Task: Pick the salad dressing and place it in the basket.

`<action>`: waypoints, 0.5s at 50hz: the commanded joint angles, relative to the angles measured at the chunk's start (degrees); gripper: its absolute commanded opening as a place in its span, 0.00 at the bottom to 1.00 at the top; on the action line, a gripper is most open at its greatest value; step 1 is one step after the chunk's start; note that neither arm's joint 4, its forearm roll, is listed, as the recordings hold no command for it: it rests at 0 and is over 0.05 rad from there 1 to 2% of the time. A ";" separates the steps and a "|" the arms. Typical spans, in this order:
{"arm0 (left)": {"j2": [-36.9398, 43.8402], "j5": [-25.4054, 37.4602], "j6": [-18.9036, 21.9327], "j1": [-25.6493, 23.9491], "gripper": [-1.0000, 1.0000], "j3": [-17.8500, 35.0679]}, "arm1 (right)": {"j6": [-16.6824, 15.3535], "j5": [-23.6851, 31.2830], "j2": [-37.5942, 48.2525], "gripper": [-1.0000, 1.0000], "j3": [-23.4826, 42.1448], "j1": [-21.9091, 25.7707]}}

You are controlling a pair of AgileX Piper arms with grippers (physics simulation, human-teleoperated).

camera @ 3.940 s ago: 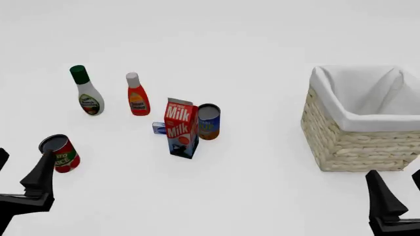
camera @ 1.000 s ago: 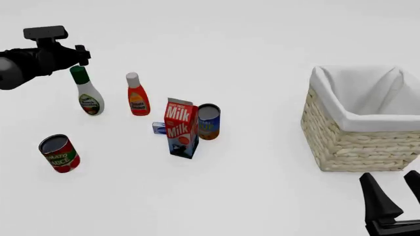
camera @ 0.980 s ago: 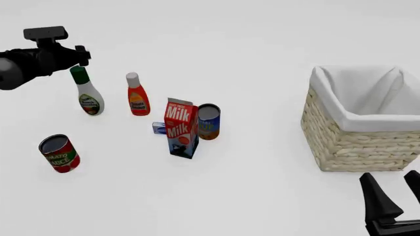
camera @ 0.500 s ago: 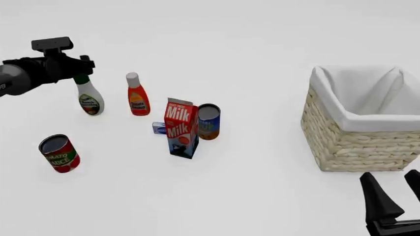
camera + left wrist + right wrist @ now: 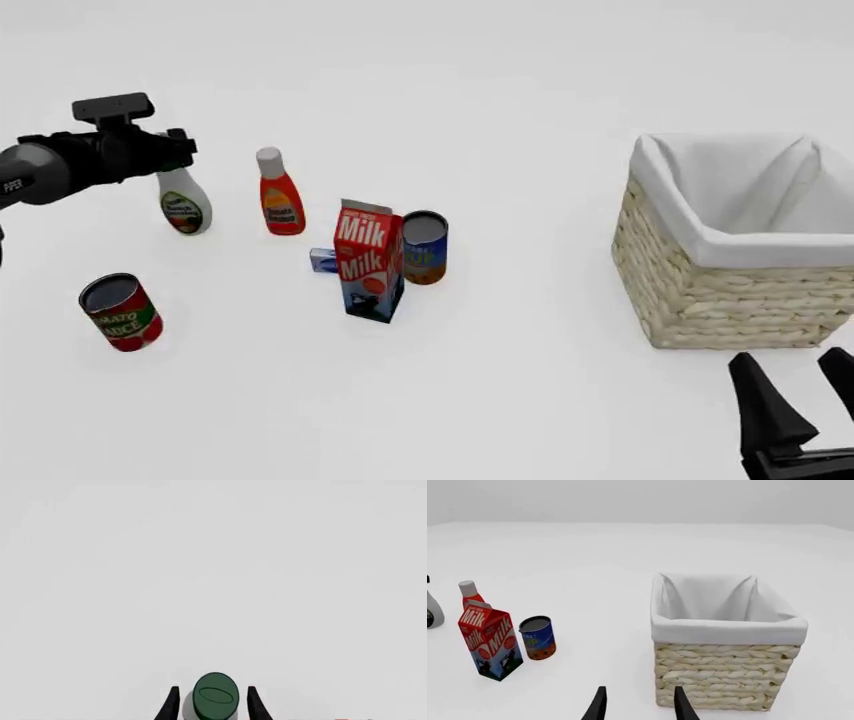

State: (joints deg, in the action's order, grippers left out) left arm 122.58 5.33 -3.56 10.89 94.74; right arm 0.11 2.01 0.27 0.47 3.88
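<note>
Nearest me, at about 5 o'clock on the tabletop (image 5: 534,380), the right gripper (image 5: 801,395) hangs idle with its two dark fingers parted and nothing between them. Just beyond it, at 3 o'clock, sits the basket (image 5: 694,290), its white lining folded over the rim and, as far as I can see, nothing inside.

Moving out across the middle: a tomato can (image 5: 120,311) at 8 o'clock, then the milk carton (image 5: 368,260) with a blue can (image 5: 424,246) just beside it and a small blue box (image 5: 322,261) tucked against the carton's other side. Further on stands the red bottle (image 5: 278,192), and just beside that, at 10 o'clock, the salad dressing (image 5: 183,205), upright.

The left gripper (image 5: 212,705) is over the dressing's top. Its wrist camera shows the dark green cap (image 5: 215,696) centred between two open fingers, a sliver of gap either side, so the gripper is parted and not yet closed on anything.

I'd say the step is the grasp itself. It looks well lined up; closing squarely on the cap or neck and lifting straight up should keep the bottle from tipping toward the red bottle. The carry to the basket then crosses over the carton and cans, so the lift wants to be high enough to pass them and the basket's rim.
</note>
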 commanded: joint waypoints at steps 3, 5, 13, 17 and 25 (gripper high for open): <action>-0.49 -2.30 0.06 -0.24 1.00 -1.98 | 0.09 -0.03 -0.01 1.00 -0.17 0.08; -1.11 -3.33 0.24 0.26 0.00 -2.67 | 0.03 -0.03 -0.01 1.00 -0.16 0.11; -2.95 -4.96 0.23 0.78 0.00 -3.93 | -0.02 0.01 -0.01 1.00 -0.21 0.23; -3.70 -5.45 0.71 1.05 0.00 -4.36 | 0.04 -0.01 -0.06 1.00 -0.23 0.26; -6.77 -4.58 1.39 0.83 0.00 -3.74 | 0.06 -0.09 -0.15 1.00 -0.42 0.19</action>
State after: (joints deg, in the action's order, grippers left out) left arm 118.92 0.85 -3.52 11.74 90.60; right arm 0.15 1.97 0.18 0.18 4.07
